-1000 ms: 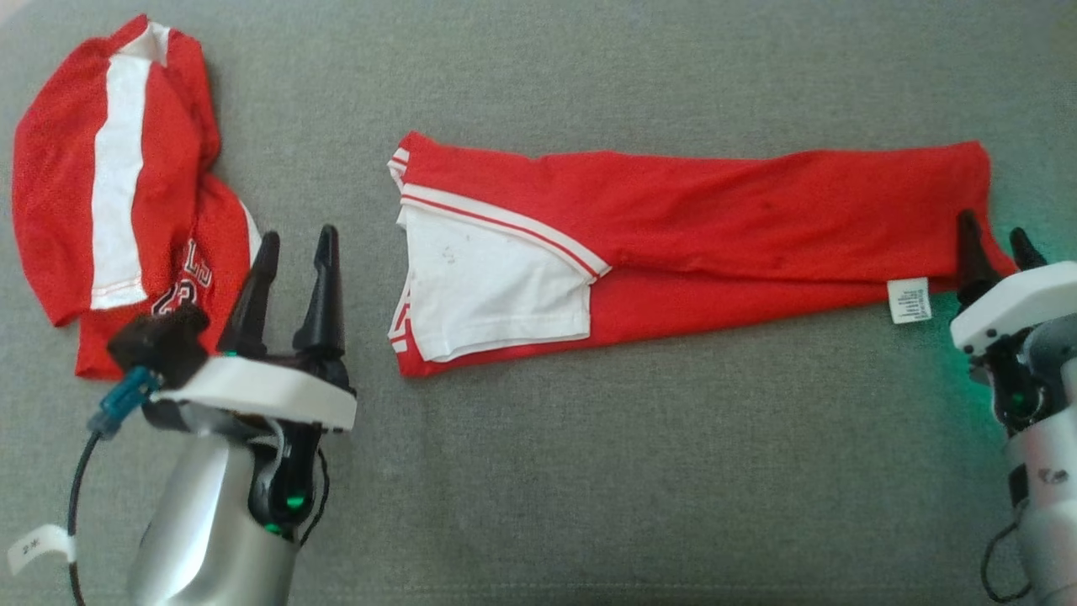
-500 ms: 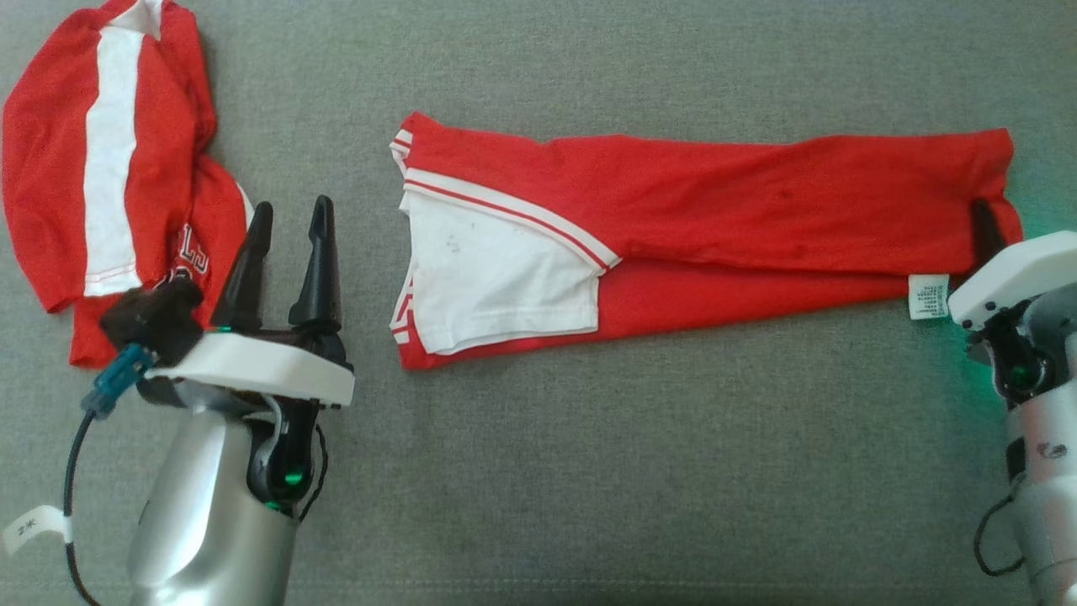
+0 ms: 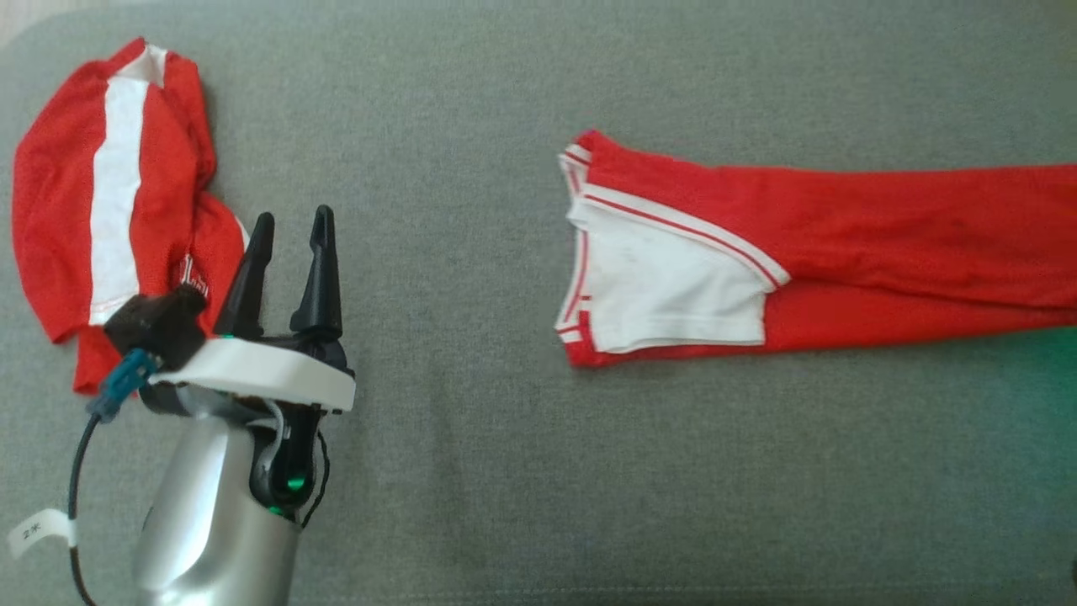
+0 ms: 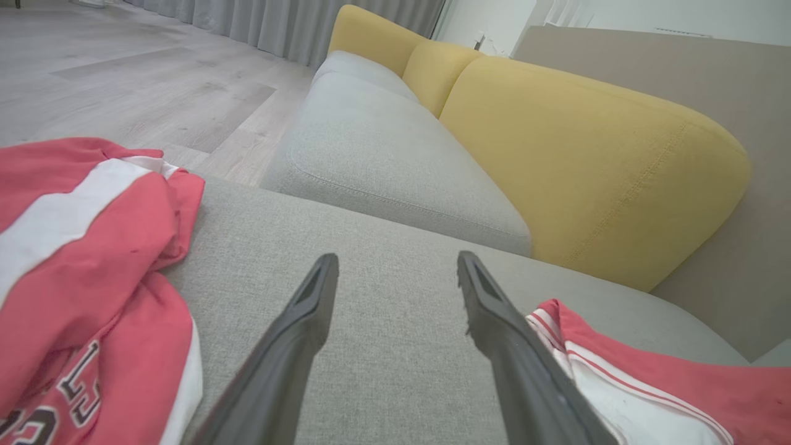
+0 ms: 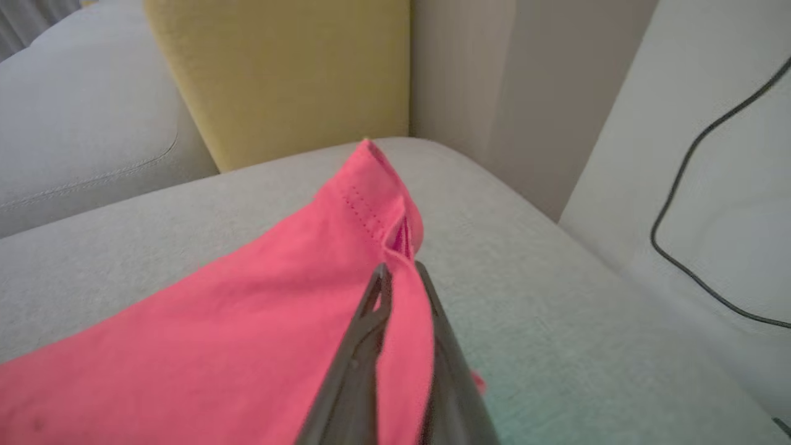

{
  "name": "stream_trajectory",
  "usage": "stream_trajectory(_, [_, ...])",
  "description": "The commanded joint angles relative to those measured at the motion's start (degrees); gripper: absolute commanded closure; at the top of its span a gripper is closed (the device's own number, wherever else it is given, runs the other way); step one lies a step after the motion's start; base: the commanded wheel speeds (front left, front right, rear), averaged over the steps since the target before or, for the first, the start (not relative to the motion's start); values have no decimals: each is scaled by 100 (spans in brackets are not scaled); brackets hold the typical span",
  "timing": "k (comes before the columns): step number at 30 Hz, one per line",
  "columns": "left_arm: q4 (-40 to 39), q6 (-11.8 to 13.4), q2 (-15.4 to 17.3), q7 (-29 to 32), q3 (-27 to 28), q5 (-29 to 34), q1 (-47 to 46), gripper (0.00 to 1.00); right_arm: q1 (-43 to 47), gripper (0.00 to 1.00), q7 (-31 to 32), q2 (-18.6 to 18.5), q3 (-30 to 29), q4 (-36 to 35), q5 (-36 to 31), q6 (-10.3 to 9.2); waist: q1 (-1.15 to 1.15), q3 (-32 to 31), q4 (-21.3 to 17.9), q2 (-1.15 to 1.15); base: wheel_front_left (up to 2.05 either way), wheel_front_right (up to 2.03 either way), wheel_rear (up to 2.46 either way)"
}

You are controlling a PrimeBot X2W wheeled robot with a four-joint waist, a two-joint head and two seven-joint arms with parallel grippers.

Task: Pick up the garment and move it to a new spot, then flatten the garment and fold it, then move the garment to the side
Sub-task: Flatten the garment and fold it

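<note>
Ok so going across from the left: there's a crumpled red jersey (image 3: 59, 185) with a wide white stripe and some lettering, bunched up at the far left of the grey cushion (image 3: 471, 471). Right next to it is the left gripper (image 3: 293, 215), fingers spread wide apart and holding nothing, just sitting above bare fabric with its left finger overlapping the jersey's edge in the head view. From its own wrist cam the left gripper (image 4: 398, 256) has empty grey cushion between its fingers, with yellow back cushions (image 4: 587, 154) behind. Then a stretch of plain cushion, and then the garment (image 3: 883, 227), lying on the right half and running off the right edge of the head view. It's folded into a long narrow red strip, pretty flat with a few soft creases. The left end shows a white panel edged in red and white striped trim, and a lengthwise fold line runs along the red part. At the far right end, the right gripper (image 5: 401, 267) has its fingers pressed together, pinching the stitched hem of the garment (image 5: 247, 309), which is lifted slightly into a peak there. A black cable (image 5: 692, 185) runs down the wall beyond.
</note>
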Motion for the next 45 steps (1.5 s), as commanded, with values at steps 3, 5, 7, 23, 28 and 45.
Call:
stream_trajectory(3, [-134, -35, 58, -70, 214, 40, 38, 0, -115, 100, -88, 304, -344, -402, -619, 37, 0, -206, -57, 0, 0, 0, 0])
stream_trajectory(5, [-130, -35, 54, -70, 211, 30, 59, 0, -132, 100, -67, 419, -349, -460, -678, 37, 0, -243, -66, 0, 0, 0, 0])
stream_trajectory(7, [-128, -35, 47, -70, 215, 12, 104, 0, -174, 100, -19, 646, -274, -595, -704, 37, 0, -310, -86, 0, 0, 0, 0])
stream_trajectory(23, [-78, -36, -1, -70, 113, -83, 284, 0, 244, 100, 790, 1484, 2121, -2355, 1134, 37, 0, -621, 1, 0, 0, 0, 0])
stream_trajectory(28, [-50, -36, -21, -70, 62, -139, 299, 0, 528, 100, 831, 1487, 2881, -2440, 1890, 37, 0, -624, 148, 0, 0, 0, 0])
stream_trajectory(45, [87, -36, -55, -70, -137, -230, 337, 0, 265, 100, -159, 1489, 4533, -1089, 3182, 37, 0, -549, 672, 0, 0, 0, 0])
